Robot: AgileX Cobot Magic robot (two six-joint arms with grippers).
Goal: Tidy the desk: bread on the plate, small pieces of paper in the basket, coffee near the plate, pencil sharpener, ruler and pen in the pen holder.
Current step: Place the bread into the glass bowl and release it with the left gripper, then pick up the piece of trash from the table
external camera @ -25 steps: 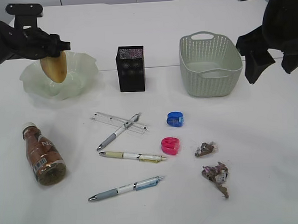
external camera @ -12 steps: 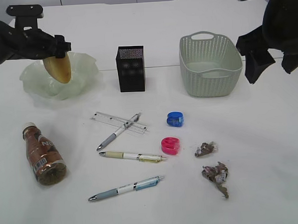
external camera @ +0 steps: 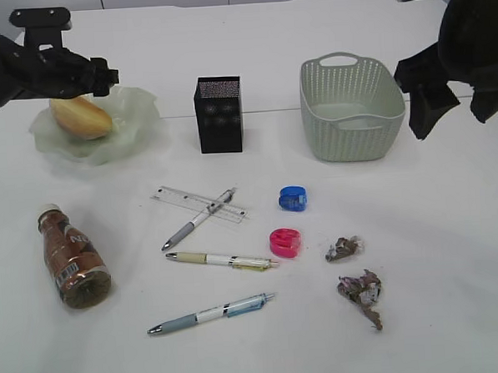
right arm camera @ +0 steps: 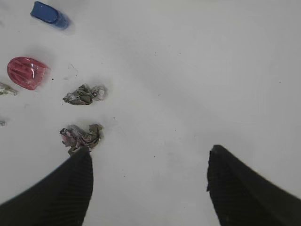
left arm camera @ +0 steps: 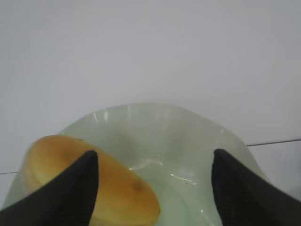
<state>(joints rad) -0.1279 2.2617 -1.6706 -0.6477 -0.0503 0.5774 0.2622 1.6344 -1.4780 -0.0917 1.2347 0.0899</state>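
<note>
while the left gripper hangs over the pale green plate with its jaws spread wide and nothing between them, the bread lies in that dish toward its left side. over on the right, the right gripper is raised beside the basket, jaws wide too, holding nothing. between plate and basket stands the black mesh pen holder. on the desk the coffee lies on its side, the ruler sits under a pen, two more pens are below it, blue and pink sharpeners lie nearby, and two small pieces of paper sit right of those
</note>
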